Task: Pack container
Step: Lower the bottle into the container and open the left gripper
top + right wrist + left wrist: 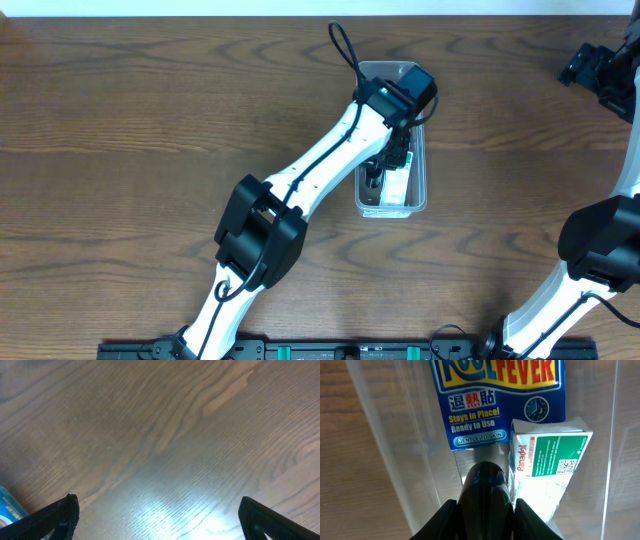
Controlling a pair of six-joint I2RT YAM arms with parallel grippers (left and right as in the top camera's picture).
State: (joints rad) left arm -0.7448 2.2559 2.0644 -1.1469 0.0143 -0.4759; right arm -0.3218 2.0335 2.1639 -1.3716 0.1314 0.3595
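My left claw (485,512) grips a dark glossy thing (485,485), maybe a bottle, inside the container (395,460), with the Kool Fever box (495,405) ahead and the Panadol box (550,455) to its right. My right claw (160,520) gapes wide above the surface (175,435).

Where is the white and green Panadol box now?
In the left wrist view, the Panadol box lies inside the clear container, at the lower right corner of the blue Kool Fever box and beside the dark glossy object.

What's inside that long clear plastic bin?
Inside the long clear plastic container: a blue Kool Fever box, a white-and-green Panadol box beside it, and a dark glossy rounded item gripped by the left gripper. That item and the arm cover the floor beneath them.
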